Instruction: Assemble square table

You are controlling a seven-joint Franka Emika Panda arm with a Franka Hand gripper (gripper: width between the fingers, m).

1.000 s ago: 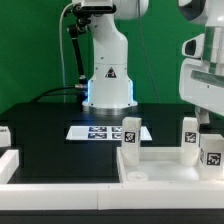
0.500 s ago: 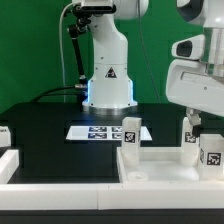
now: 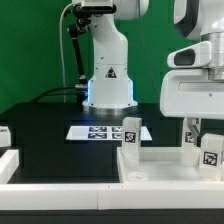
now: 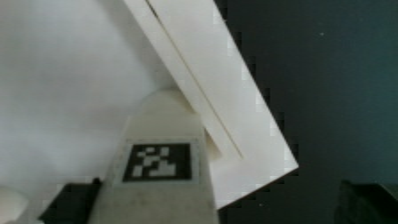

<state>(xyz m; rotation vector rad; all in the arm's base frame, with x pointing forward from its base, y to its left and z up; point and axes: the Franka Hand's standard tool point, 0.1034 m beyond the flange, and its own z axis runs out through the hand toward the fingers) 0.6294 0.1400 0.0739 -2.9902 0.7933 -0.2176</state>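
The white square table top (image 3: 160, 161) lies at the exterior view's right with three tagged white legs standing on it: one at the left (image 3: 130, 130), one at the back right (image 3: 189, 133) and one at the front right (image 3: 211, 150). My gripper (image 3: 197, 126) hangs low over the two right legs. In the wrist view a tagged leg (image 4: 164, 160) stands at a corner of the table top (image 4: 71, 70), between my fingertips (image 4: 73, 203). My gripper (image 4: 222, 205) is open, with a gap only on the right side of the leg.
The marker board (image 3: 100, 131) lies in front of the robot base (image 3: 108, 85). A long white border rail (image 3: 60, 171) runs along the front. Another tagged white leg (image 3: 4, 137) stands at the exterior view's left edge.
The arm's hand has turned, still low over the right legs of the table top. The front right leg has turned; the other parts have not moved.
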